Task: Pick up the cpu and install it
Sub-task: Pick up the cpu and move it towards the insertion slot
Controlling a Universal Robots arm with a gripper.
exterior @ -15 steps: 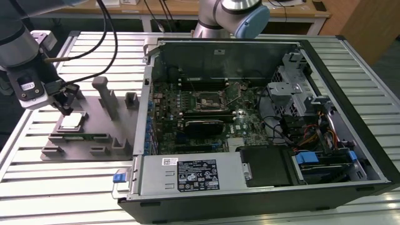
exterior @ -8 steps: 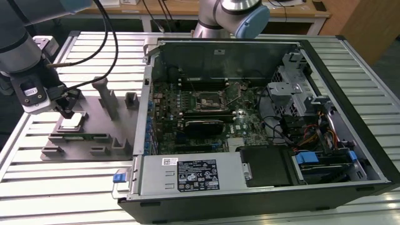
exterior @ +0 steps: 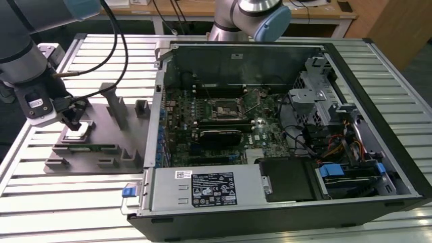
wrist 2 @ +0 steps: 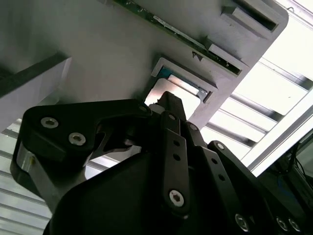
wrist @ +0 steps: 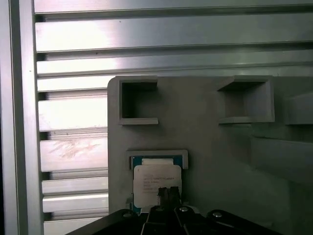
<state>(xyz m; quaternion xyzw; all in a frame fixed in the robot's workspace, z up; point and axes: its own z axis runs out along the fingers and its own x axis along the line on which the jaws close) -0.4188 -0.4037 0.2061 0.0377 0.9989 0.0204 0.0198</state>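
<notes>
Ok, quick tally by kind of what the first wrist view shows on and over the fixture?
silver-topped square cpu chip: 1
empty square grey pockets: 2
grey plastic fixture plate: 1
black robot hand, over the chip: 1
Total: 5

Exterior view: high, looking down on bench [exterior: 68, 202]. Both wrist views: close to fixture [wrist: 220, 166] [wrist 2: 98, 49], sharing cpu [wrist: 156, 178] [wrist 2: 172, 95].

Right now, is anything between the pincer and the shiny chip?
No, nothing. In the first wrist view the pincer hangs right over the cpu in its grey fixture pocket, with no other thing between them.
</notes>
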